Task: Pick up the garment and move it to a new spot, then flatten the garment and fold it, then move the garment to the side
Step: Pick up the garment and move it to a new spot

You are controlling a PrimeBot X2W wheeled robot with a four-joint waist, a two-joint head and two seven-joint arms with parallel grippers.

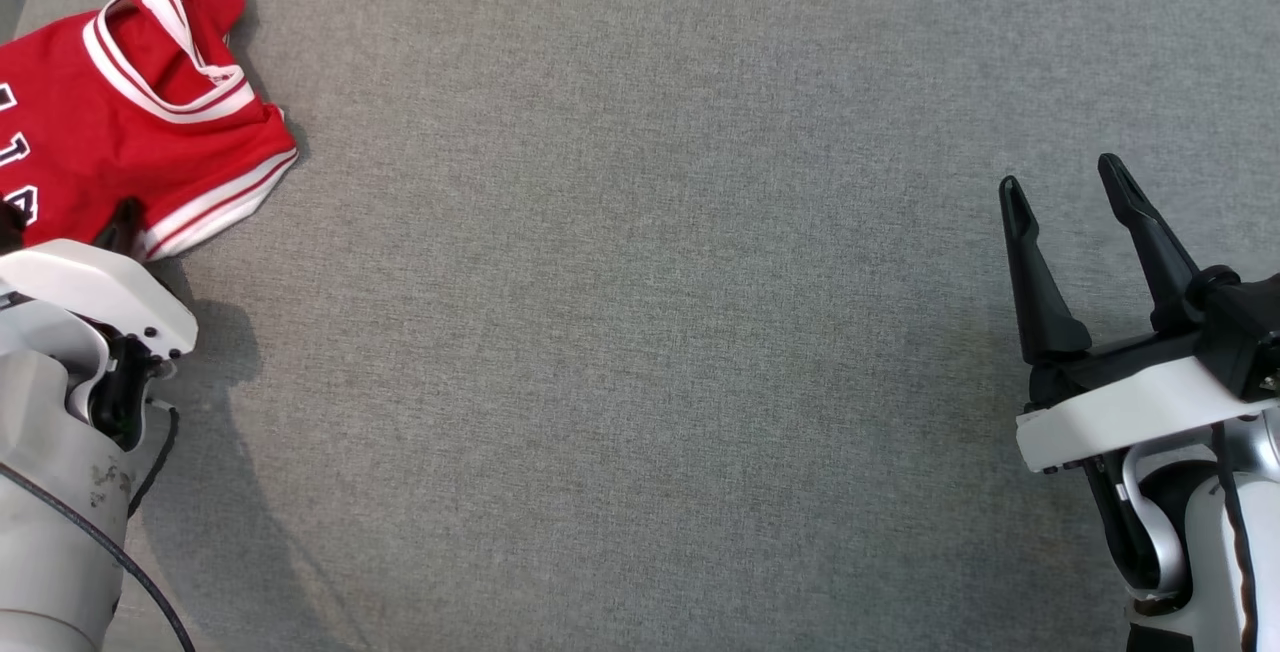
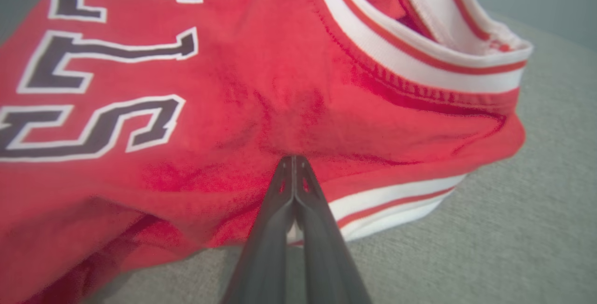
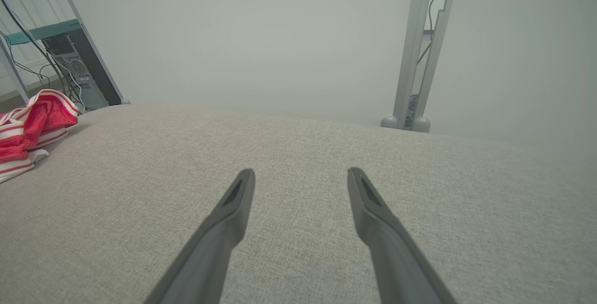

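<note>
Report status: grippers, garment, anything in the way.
Left gripper shut, pinching red white-trimmed jersey. Right gripper open, empty, above grey fabric surface. Jersey rumpled at surface's left, not yet flattened. No obstructions seen.

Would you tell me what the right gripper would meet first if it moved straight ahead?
Nothing, likely: the right gripper faces bare grey tabletop; the red jersey lies far aside. Depth is unclear.

We see a bench point(image 1: 640, 332) covered in plain grey woven cloth, broad and flat. Directly on it lies 1 thing: a red jersey point(image 1: 110, 132) with white-and-red striped trim and dark, white-edged lettering, rumpled at the far left, its striped hem resting on the cloth.
</note>
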